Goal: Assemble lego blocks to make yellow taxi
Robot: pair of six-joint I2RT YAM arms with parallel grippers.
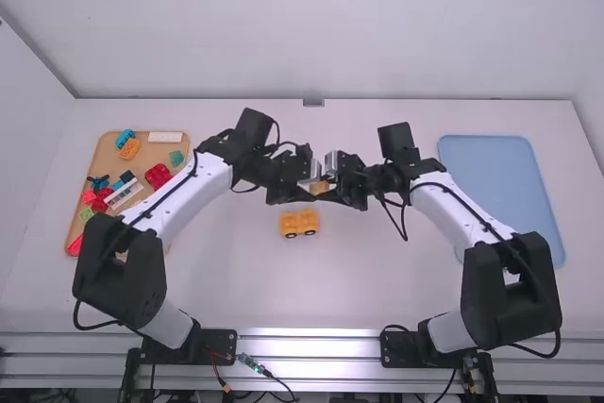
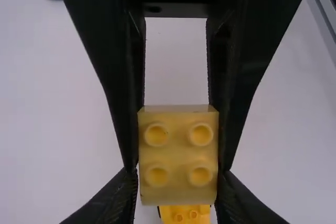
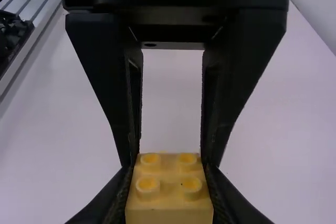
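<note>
My left gripper [image 1: 308, 190] and my right gripper [image 1: 330, 190] meet over the middle of the table, with a small yellow block [image 1: 320, 188] between them. In the left wrist view, my left gripper [image 2: 178, 184] is shut on the yellow block [image 2: 178, 153], whose studs face the camera; the right gripper's fingers press its sides too. In the right wrist view, my right gripper [image 3: 168, 190] is shut on the studded block [image 3: 169, 192]. Just nearer the arms' bases, a yellow car body [image 1: 299, 224] with dark wheels stands on the table; its studded top [image 2: 185, 214] shows below the held block.
An orange-brown tray [image 1: 92, 169] with red, blue, green, orange and white pieces lies at the left, partly behind the left arm. A light blue tray [image 1: 500, 181] lies at the right, beside the right arm. A wall stands behind the table [image 1: 377, 280].
</note>
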